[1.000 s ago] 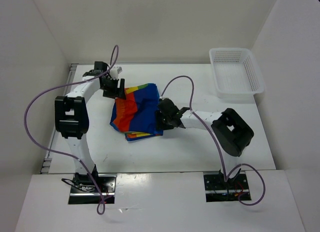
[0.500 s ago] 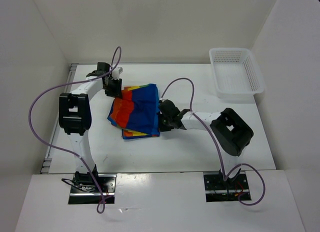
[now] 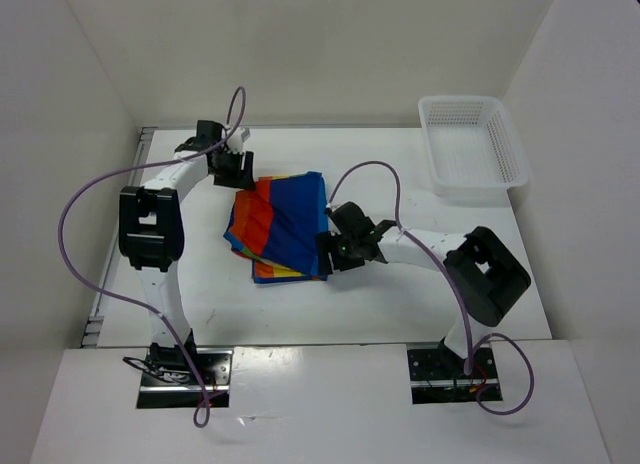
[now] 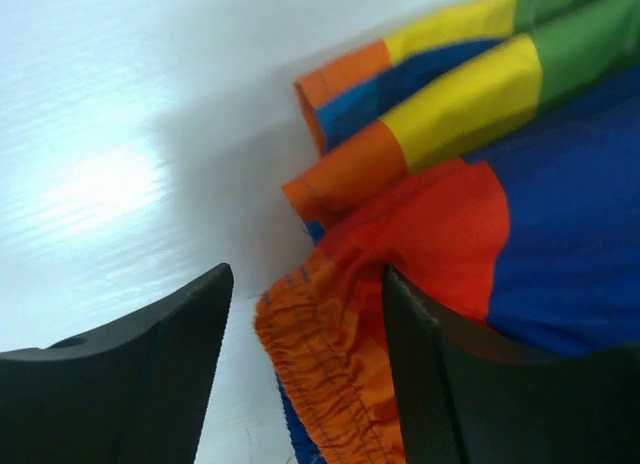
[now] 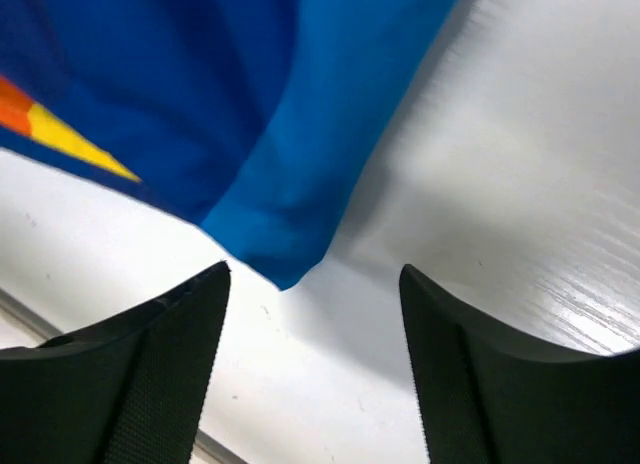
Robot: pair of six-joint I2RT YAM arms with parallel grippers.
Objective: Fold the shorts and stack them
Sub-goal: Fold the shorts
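The shorts [image 3: 285, 224] lie folded in a pile left of the middle of the table, blue on top with red, orange and yellow stripes at the left edge. My left gripper [image 3: 243, 174] is at the pile's far left corner. In the left wrist view it [image 4: 305, 324] stands open, and the orange waistband of the shorts [image 4: 340, 364] lies between the fingers, against the right one. My right gripper [image 3: 325, 252] is at the pile's near right corner. Seen from the right wrist it [image 5: 312, 284] is open over bare table, with the blue corner of the shorts [image 5: 280, 214] just ahead.
A white mesh basket [image 3: 470, 144] stands at the far right of the table [image 3: 380, 294]. White walls close in the left, back and right sides. Purple cables loop above both arms.
The pile has shifted slightly right and its top layer lies flatter. The right arm's elbow has swung right and its gripper has drawn back toward the near corner. The left gripper stays at the far corner.
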